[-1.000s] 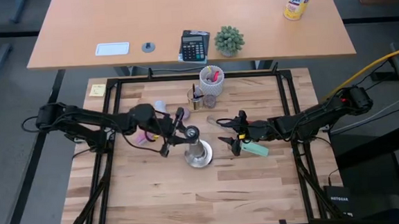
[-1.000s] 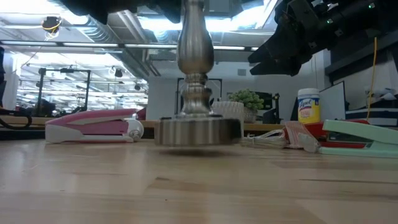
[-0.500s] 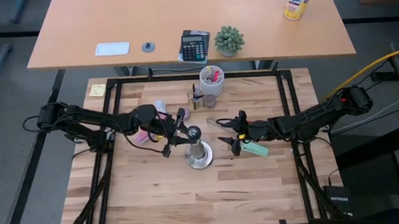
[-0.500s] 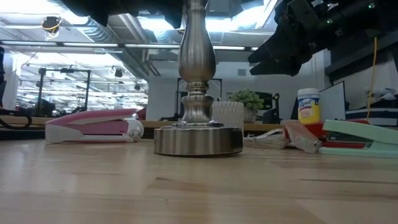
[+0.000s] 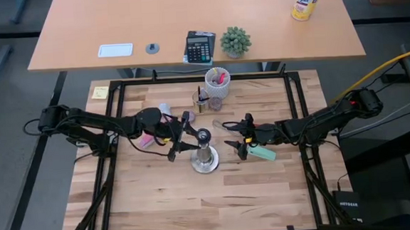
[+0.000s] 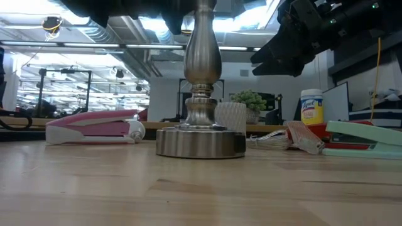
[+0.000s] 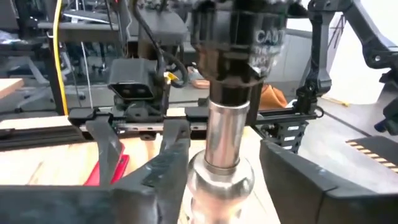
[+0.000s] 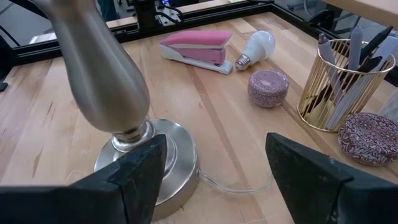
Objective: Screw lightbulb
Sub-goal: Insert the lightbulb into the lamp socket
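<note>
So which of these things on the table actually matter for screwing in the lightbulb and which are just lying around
For the job:
- lightbulb, lying beside the pink stapler
- metal socket stand
- left gripper, at the stand's neck

Lying about:
- pink stapler
- purple round cap
- gold wire pen holder
- mint green stapler

socket stand (image 6: 201, 100): top cut off by the upper edge in the low view; in the right wrist view its upper neck leaves the frame. lightbulb (image 8: 256, 47): too small to make out in the high view. calculator (image 5: 200, 47): keys unreadable.
</note>
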Robot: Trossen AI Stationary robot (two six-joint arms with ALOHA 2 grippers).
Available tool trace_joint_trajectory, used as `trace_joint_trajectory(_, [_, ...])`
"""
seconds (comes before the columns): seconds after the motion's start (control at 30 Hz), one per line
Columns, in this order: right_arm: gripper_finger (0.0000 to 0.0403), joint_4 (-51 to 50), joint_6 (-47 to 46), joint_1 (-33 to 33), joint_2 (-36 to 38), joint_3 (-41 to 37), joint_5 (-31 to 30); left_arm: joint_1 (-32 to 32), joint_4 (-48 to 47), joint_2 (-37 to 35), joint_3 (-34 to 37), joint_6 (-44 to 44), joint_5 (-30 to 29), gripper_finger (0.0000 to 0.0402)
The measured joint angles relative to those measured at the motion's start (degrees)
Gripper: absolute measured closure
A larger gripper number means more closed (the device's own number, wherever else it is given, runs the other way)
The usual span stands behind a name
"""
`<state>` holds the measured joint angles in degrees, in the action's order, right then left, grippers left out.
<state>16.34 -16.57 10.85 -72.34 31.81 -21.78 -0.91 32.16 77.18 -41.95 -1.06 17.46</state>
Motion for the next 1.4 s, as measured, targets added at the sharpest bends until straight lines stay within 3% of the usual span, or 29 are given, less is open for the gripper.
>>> trace_joint_trajectory(0.27, [0.0123, 0.04, -0.01, 0.0, 0.0, 0.0, 0.02, -0.01, -2.57, -7.61, 0.0, 3.29, -0.15, 0.0183])
trace_joint_trajectory(0.43, [0.0123, -0.01, 0.01, 0.0, 0.0, 0.0, 0.02, -0.81, -11.41, -16.61, 0.02, 7.3, -2.54, 0.0183])
trace_joint_trajectory(0.8, [0.0123, 0.02, 0.01, 0.01, 0.0, 0.0, 0.0, -4.64, -19.32, -33.04, 0.02, 19.6, -18.84, 0.0183])
trace_joint_trajectory(1.13, [0.0123, 0.02, 0.02, 0.01, 0.0, 0.0, 0.0, -10.37, -18.4, -34.57, 0.02, 28.37, -28.31, 0.0183])
trace_joint_trajectory(1.4, [0.0123, 0.49, -0.01, 0.01, 0.0, 0.0, 0.61, -15.06, -18.51, -34.22, 0.02, 25.89, -38.37, 0.0183])
